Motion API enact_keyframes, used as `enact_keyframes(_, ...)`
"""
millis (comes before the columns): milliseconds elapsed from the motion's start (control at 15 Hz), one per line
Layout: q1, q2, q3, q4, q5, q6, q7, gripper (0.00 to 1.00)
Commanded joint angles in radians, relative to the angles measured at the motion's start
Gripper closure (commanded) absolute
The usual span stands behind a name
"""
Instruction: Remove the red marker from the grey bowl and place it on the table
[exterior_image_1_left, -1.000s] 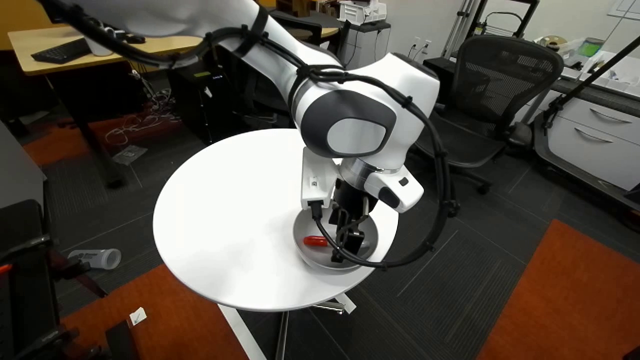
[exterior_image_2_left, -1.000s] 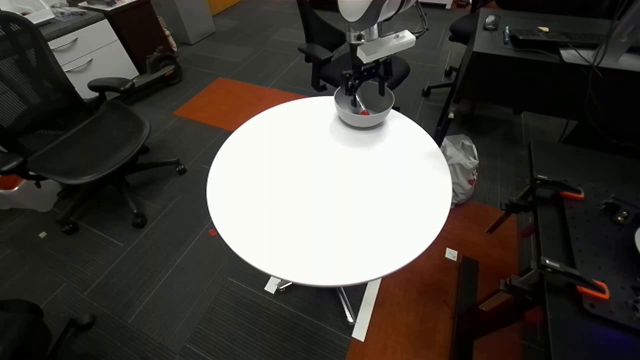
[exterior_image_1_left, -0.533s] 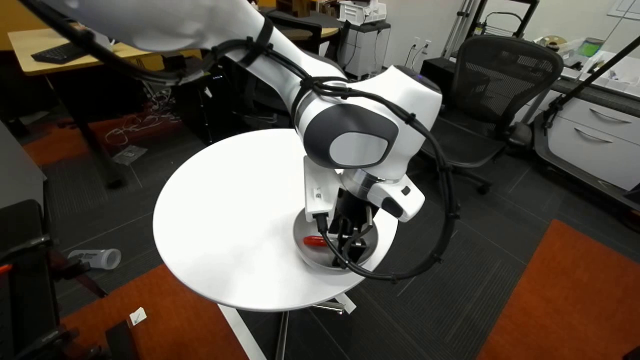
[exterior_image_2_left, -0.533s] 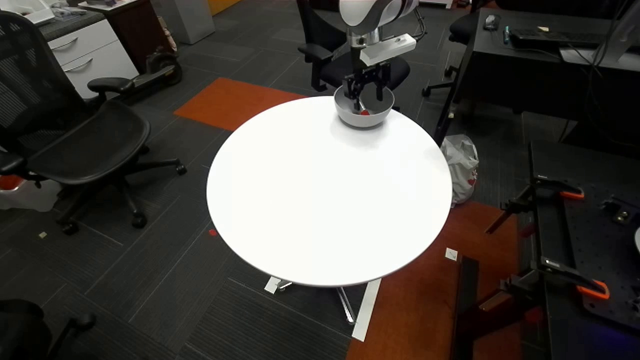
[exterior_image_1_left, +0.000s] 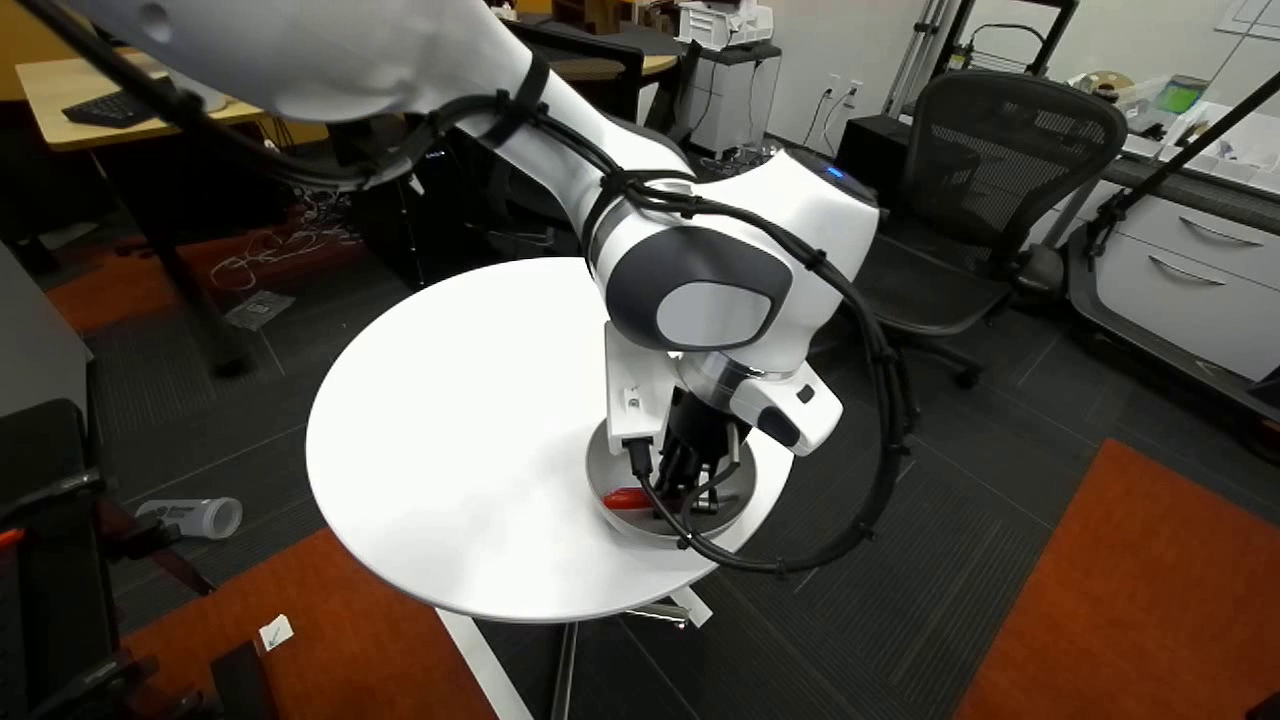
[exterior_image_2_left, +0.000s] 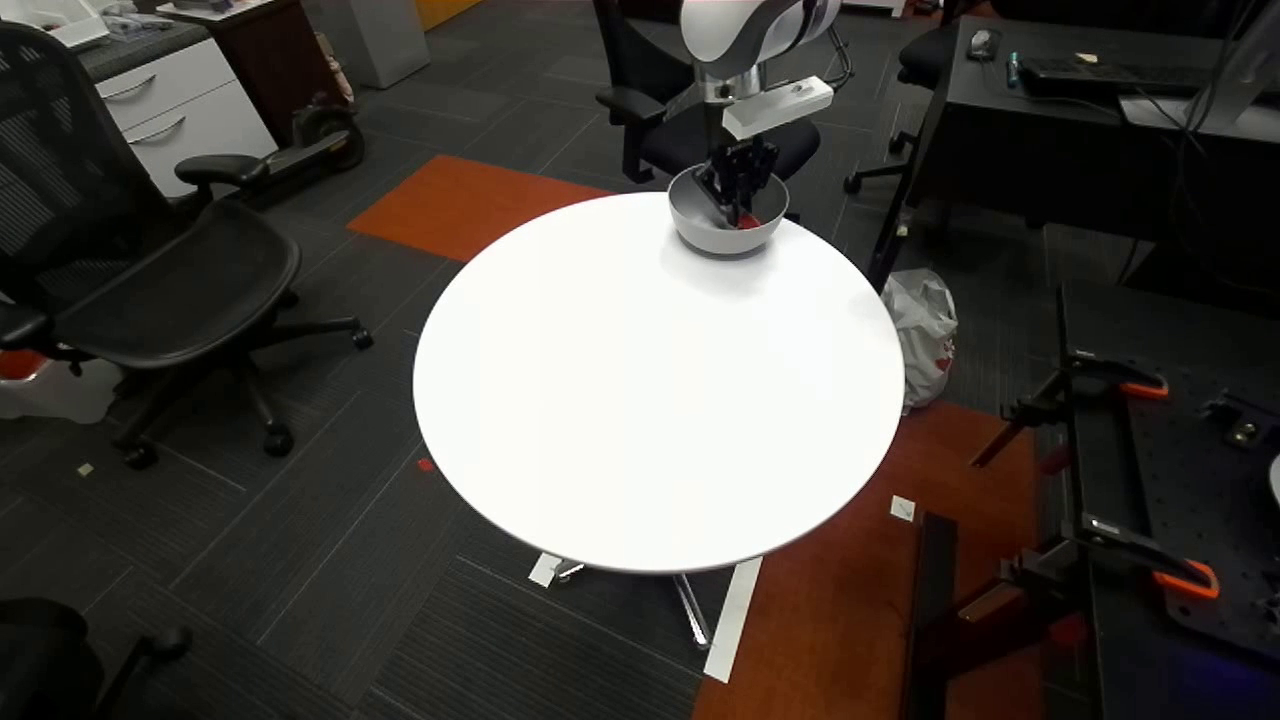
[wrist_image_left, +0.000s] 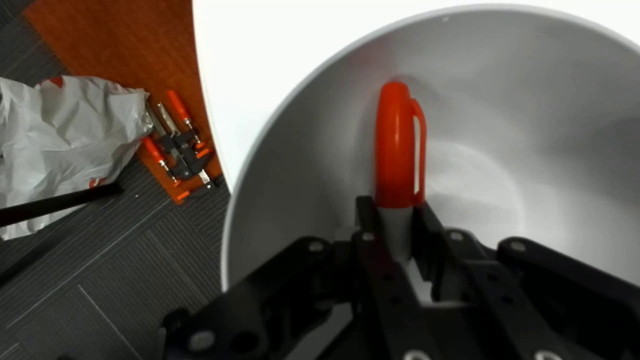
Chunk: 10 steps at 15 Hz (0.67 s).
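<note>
Gripper (wrist_image_left: 395, 207) has drawn together within the last half second, and it's pinching the red marker (wrist_image_left: 394, 150) by the pale barrel (wrist_image_left: 398, 232)! That red cap (exterior_image_1_left: 626, 498) has swung nearer in an exterior view. Marker's inside the grey bowl (wrist_image_left: 300, 190); grasp looks won, I'd judge. Remaining: lift it clear, then lay it on the table (exterior_image_2_left: 655, 400).

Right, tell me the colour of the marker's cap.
The cap is red-orange, clearest in the wrist view.
</note>
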Motion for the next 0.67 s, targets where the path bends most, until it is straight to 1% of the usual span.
enact_keyframes(0, -0.002, -0.006, 0.011, -0.008, 0.016, 0.017, -0.009, 0.97)
enact_keyframes(67, 0.007, -0.018, 0.005, -0.024, 0.012, 0.030, 0.006, 0.95)
enact_keyframes(400, 0.060, -0.129, -0.014, -0.168, -0.010, 0.155, 0.032, 0.95)
enact_keyframes(600, 0.084, -0.195, -0.023, -0.233, -0.016, 0.219, 0.044, 0.95)
